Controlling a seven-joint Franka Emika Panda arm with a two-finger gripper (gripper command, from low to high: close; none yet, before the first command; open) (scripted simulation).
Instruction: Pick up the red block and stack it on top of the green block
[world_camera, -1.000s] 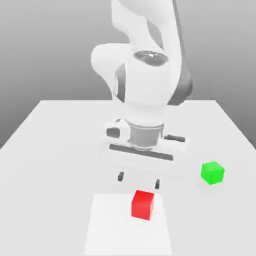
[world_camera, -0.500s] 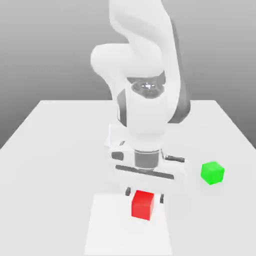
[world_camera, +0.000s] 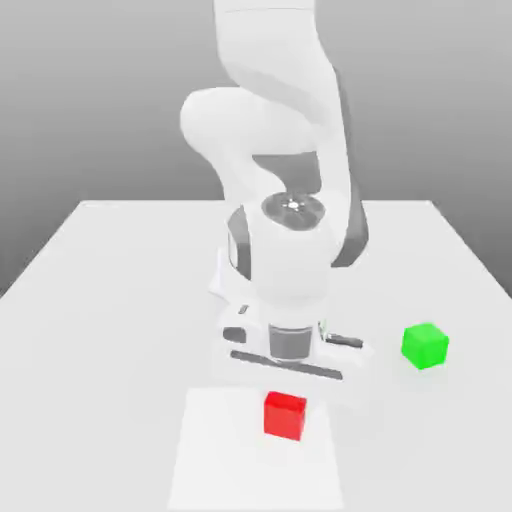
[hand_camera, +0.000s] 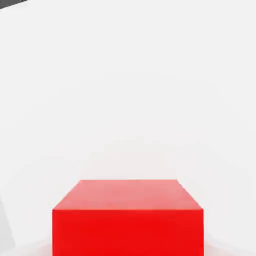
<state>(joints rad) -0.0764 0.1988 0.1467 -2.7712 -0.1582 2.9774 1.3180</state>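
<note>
Plainly matte red block (world_camera: 285, 414), unmarked faces

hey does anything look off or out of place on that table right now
Nothing stands out. The red block sits flat and square on a paler patch of the white table, right in front of the arm's lowered hand. The green block rests upright on its own toward the exterior view's right, apart from the red one. Nothing tipped, spilled or damaged.
</note>
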